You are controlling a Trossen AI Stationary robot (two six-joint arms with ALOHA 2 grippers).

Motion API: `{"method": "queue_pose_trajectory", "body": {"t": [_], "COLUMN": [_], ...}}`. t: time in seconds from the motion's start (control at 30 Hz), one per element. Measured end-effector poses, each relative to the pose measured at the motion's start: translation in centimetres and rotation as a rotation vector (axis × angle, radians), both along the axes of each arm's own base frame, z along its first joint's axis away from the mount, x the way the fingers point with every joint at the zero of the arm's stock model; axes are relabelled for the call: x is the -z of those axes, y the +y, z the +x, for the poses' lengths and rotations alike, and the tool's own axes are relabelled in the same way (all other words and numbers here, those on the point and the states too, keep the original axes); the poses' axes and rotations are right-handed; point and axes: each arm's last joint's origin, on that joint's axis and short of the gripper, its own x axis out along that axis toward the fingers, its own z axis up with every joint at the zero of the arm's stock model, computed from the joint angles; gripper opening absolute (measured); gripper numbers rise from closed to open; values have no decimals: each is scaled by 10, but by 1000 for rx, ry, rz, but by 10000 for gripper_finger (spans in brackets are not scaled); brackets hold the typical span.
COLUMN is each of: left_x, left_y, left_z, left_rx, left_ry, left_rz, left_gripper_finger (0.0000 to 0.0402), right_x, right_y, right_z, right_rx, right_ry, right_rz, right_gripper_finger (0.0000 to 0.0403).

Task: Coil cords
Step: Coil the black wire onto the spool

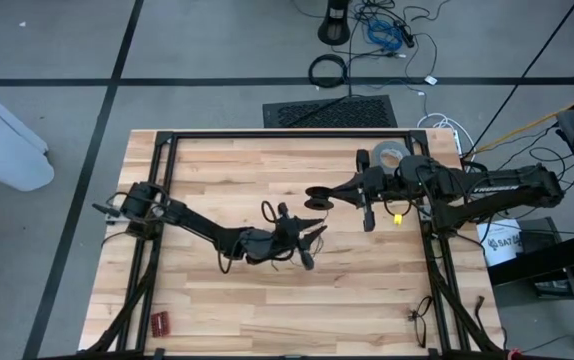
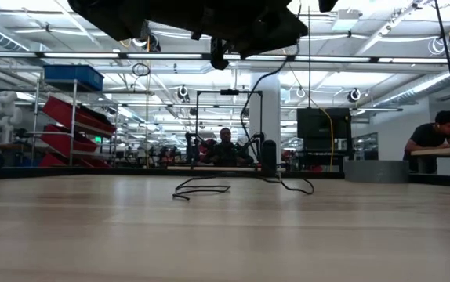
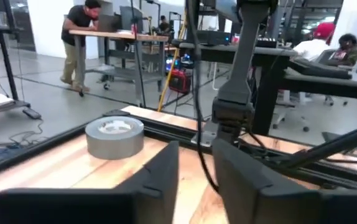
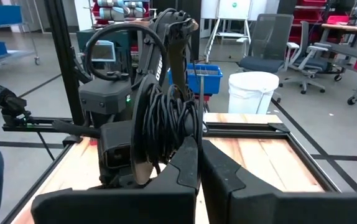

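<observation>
Right wrist view: cords (image 4: pixel 166 124) wound on a spool, black.

Thin black cord (image 4: pixel 166 127) wound on a black spool just ahead of the right arm's shut jaws, pinched at its lower edge. One strand (image 3: pixel 194 93) dropping between the left arm's parted jaws; slack tail (image 2: pixel 205 189) lying curled on the worktop below.

A grey tape roll (image 1: pixel 388 155) lies flat near the far right corner of the wooden table (image 1: pixel 217 300). A small red object (image 1: pixel 159 322) sits by the near left corner. Beyond the table, a black floor mat (image 1: pixel 330 111), a coiled black cable ring (image 1: pixel 328 70) and a white bucket (image 4: pixel 253 92) rest on the floor.
</observation>
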Motion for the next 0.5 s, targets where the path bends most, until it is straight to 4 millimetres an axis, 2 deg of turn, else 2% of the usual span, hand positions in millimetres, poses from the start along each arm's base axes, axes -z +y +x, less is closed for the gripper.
{"method": "queue_pose_trajectory", "body": {"t": [0.13, 0.2, 0.33, 0.5], "left_x": [0, 0, -2, -20], "left_y": [-1, -2, -6, -7], "left_z": [0, 0, -2, -16], "left_rx": [6, 18, 35, 7], "left_ry": [5, 5, 21, 145], "left_rz": [10, 6, 16, 48], "left_gripper_finger": [34, 11, 6, 3], "right_x": [0, 0, 2, 3], "right_y": [0, 0, 0, 0], "right_z": [0, 0, 0, 0], "right_rx": [-1, -1, -1, -1], "right_ry": [0, 2, 19, 34], "right_rz": [-6, -6, -6, -1], "right_gripper_finger": [0, 0, 0, 0]}}
